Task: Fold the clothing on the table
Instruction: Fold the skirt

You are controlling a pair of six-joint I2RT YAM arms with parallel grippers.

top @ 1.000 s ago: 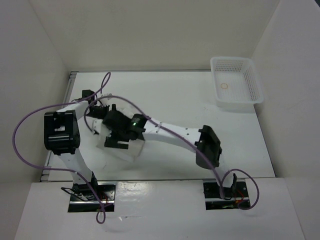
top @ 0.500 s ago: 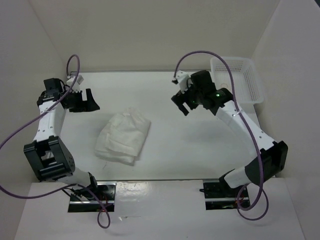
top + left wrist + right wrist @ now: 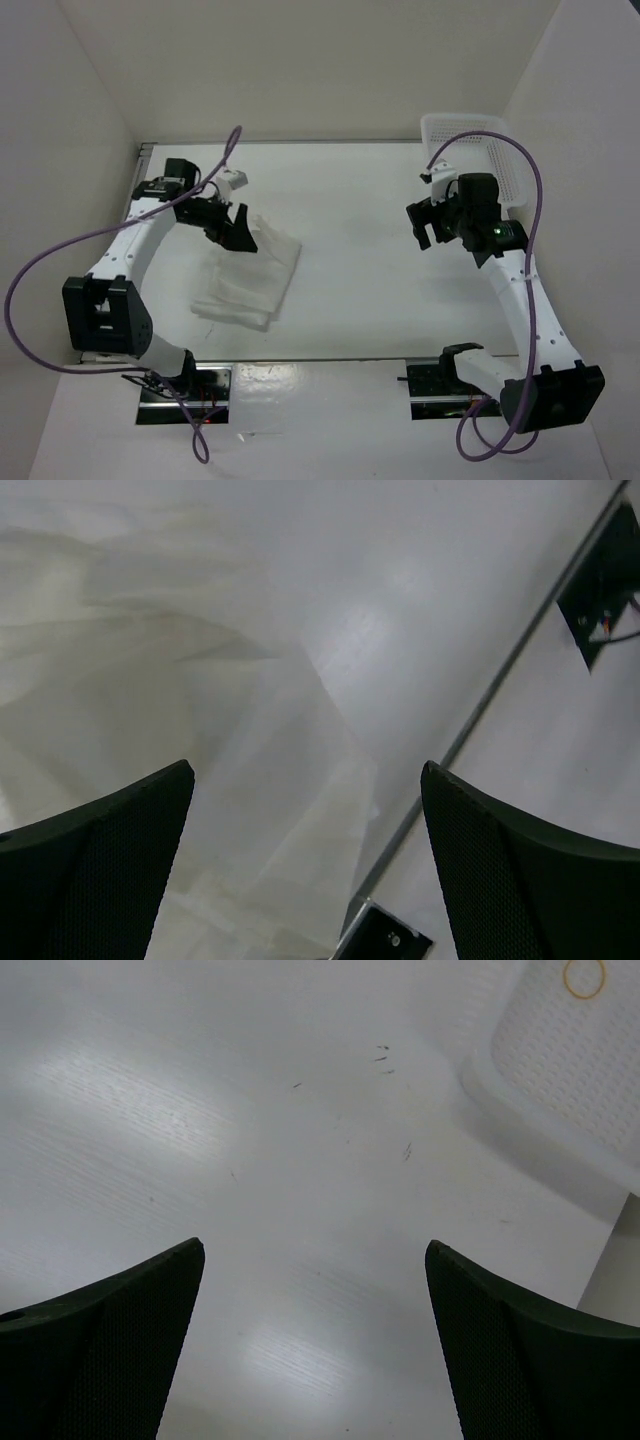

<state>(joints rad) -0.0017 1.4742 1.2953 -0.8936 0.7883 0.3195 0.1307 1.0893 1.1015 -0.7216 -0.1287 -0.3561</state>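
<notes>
Fingers of left gripper point(image 3: 232, 228) and right gripper point(image 3: 425, 222) spread wide, holding nothing. Seemingly soft, light, limp clothing point(image 3: 250, 285) lies bundled on the table point(image 3: 370, 290), well left of the basket point(image 3: 470, 122); best pinched at an outer edge.

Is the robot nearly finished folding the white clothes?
Nearly, it looks like. Done: the clothing lies in a small layered bundle on the table. In hand: nothing; the left gripper hangs open over the bundle's far corner, the right gripper open above bare table. Left: maybe one more tidy fold, though I can't be sure.
</notes>
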